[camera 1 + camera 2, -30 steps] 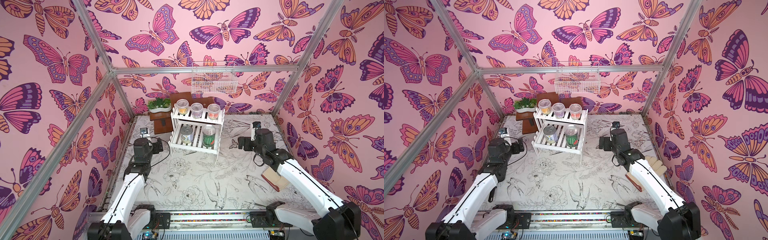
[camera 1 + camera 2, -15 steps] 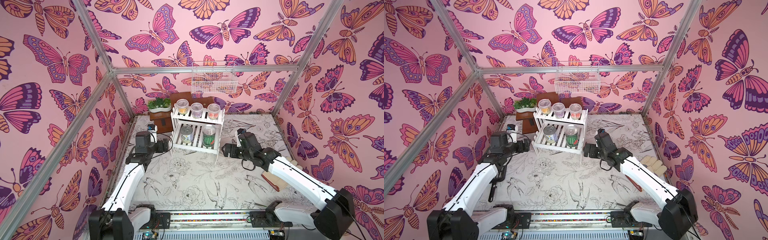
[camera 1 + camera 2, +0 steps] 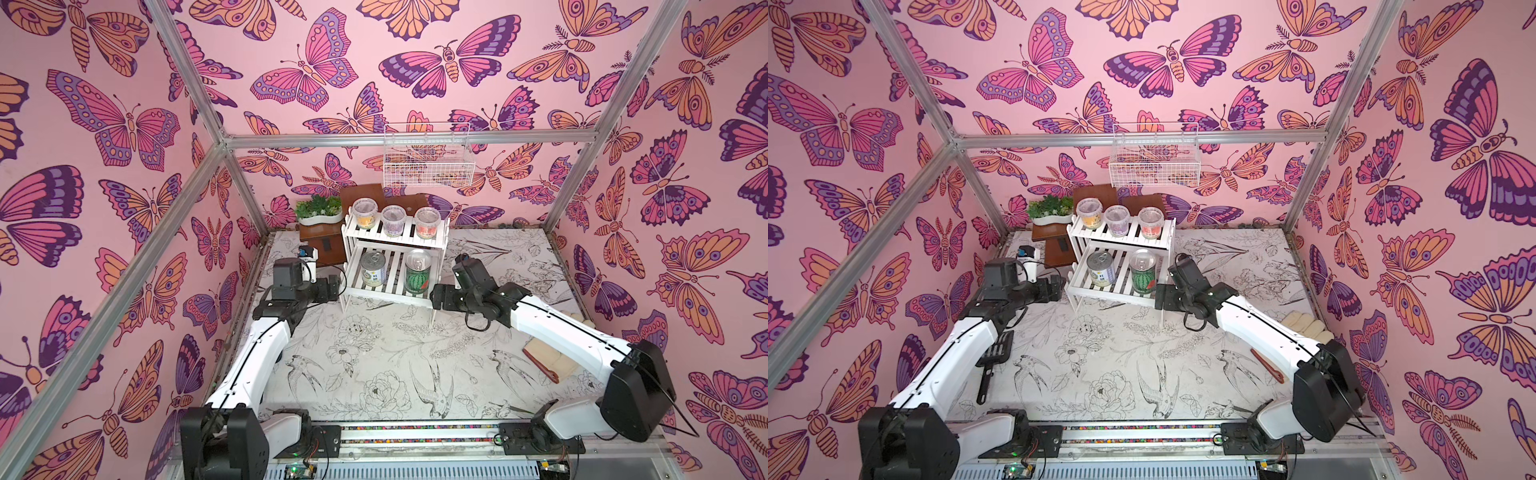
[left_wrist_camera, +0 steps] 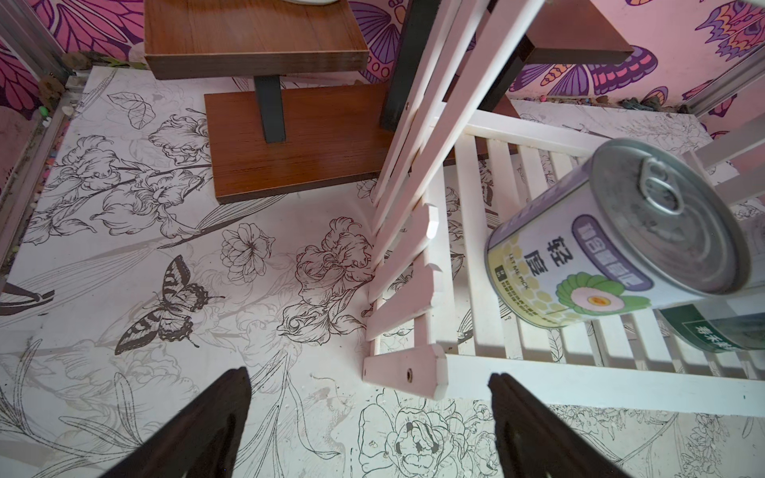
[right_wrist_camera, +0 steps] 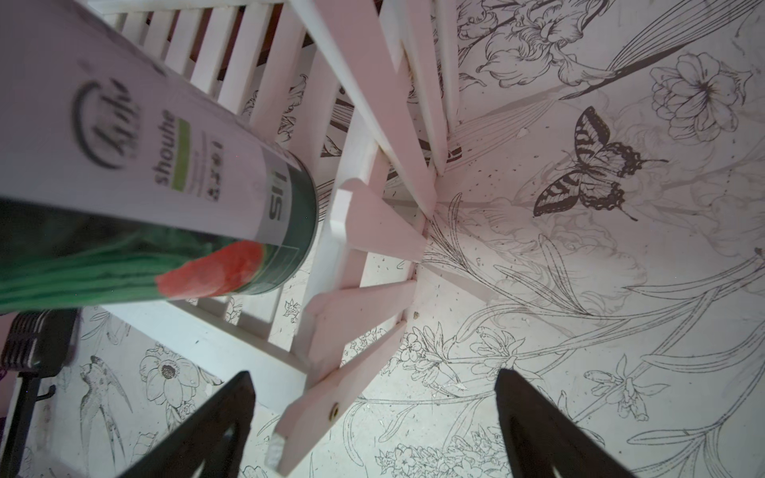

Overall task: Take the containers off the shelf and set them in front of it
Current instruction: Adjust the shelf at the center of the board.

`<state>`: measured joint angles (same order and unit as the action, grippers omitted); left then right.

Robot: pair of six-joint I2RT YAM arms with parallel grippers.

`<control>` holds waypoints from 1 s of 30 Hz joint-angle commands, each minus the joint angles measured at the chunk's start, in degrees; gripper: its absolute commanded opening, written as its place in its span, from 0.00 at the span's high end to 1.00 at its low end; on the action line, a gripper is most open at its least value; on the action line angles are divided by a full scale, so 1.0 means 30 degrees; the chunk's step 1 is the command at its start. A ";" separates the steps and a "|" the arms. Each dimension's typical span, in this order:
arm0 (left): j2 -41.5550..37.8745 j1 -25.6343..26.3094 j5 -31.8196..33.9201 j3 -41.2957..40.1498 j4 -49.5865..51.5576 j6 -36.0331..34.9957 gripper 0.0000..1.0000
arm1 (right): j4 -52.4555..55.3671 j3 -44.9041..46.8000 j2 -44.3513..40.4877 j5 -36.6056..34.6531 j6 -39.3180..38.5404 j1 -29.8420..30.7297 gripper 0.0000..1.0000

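Both pairs of jaws hung released and spread wide, holding nothing. The left jaws faced the left front corner post of the white two-tier slatted wooden shelf (image 3: 395,242), and the right jaws faced its right front corner post. All five containers sat on the shelf. On the lower tier stood the pale-labelled metal can (image 4: 612,248) and the watermelon-printed metal can (image 5: 145,207), each off to one side of the nearest jaws. We judged each arm should slide inward until its can sat squarely between the jaws, grip the body low, keep it upright and draw it out under the upper tier onto the flower-printed tabletop (image 3: 374,374). On top waited the yellow-filled clear lidded plastic cup (image 3: 365,212), the purple-filled cup (image 3: 393,220) and the red-orange-filled cup (image 3: 427,222). A black slotted spatula (image 3: 995,353) and a red-brown stick (image 3: 1266,366) lay near the arms, aside from the landing strip; the corner posts stood in the way. Behind were the brown wooden stepped stand (image 3: 332,255), the white planter with green plants (image 3: 319,210) and the white wire basket (image 3: 428,162).
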<state>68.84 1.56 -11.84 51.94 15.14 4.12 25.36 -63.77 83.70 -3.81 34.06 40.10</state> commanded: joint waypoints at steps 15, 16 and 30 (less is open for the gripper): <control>0.2067 0.1663 0.0163 0.1768 0.1540 -0.0190 0.06 | 0.1208 -0.0545 0.0339 -0.3640 -0.0222 0.0281 0.23; 0.2264 0.1821 0.0273 0.1885 0.1688 -0.0152 0.06 | 0.1266 -0.0557 0.0340 -0.3722 -0.0278 0.0249 0.23; 0.3547 0.2738 -0.0151 0.2406 0.2102 0.0394 0.21 | 0.1497 -0.0153 -0.0389 -0.4979 -0.0851 -0.0086 0.26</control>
<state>79.92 9.30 -11.18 58.63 19.99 4.54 27.00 -64.40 84.38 -14.68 32.73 40.97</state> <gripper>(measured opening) 0.794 0.738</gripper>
